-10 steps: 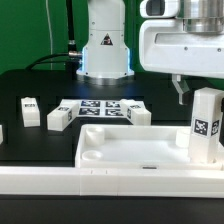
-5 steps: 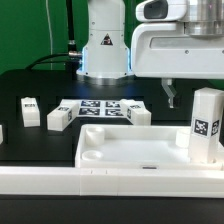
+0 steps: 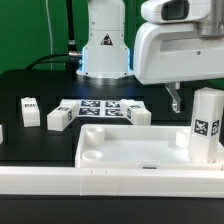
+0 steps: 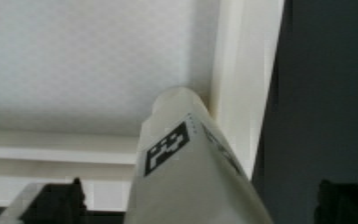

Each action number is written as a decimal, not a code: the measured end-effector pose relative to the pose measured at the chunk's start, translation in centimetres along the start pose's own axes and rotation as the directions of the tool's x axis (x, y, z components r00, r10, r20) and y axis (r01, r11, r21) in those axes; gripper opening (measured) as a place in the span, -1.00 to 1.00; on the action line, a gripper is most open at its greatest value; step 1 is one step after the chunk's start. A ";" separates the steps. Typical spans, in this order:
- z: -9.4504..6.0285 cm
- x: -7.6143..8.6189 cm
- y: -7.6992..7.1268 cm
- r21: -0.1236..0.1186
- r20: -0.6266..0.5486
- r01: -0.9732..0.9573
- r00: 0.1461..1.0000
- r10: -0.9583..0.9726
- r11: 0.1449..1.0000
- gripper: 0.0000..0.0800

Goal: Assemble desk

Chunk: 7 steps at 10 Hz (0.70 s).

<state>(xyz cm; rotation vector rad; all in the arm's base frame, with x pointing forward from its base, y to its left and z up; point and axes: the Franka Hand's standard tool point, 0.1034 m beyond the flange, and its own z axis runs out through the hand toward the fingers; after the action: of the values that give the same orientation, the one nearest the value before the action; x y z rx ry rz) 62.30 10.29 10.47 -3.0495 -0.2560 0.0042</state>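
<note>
Desk slab [image 3: 130, 152] lies at the near edge of the black table [image 3: 35, 85]. 1 leg [image 3: 205, 125] stands upright at its corner on the exterior view's right, and loose legs [image 3: 58, 118] lie beside the marker board [image 3: 95, 108]. Hazard: if the upright leg is not fully seated, a descending finger could clip its top and tip it over. The arm hangs above and just behind that leg, wrist pointing down. The gripper [image 3: 177, 98] is spread and empty; its 2 fingertips [image 4: 60, 200] flank the leg without touching.

Green wall [image 3: 25, 25] behind, matte black tabletop [image 3: 35, 85] in front, bright even indoor light
</note>
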 end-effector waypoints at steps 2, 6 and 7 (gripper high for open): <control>-0.1 0.0 0.3 -0.017 0.011 0.173 0.985 -0.173 0.985 0.62; -0.3 0.1 0.6 -0.043 0.016 0.344 0.939 -0.344 0.938 0.37; -0.3 0.1 0.6 -0.043 0.016 0.343 0.939 -0.342 0.938 0.02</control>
<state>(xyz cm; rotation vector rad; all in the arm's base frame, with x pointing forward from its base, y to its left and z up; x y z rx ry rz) 62.52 9.72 10.72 -3.0033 -0.7946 -0.0113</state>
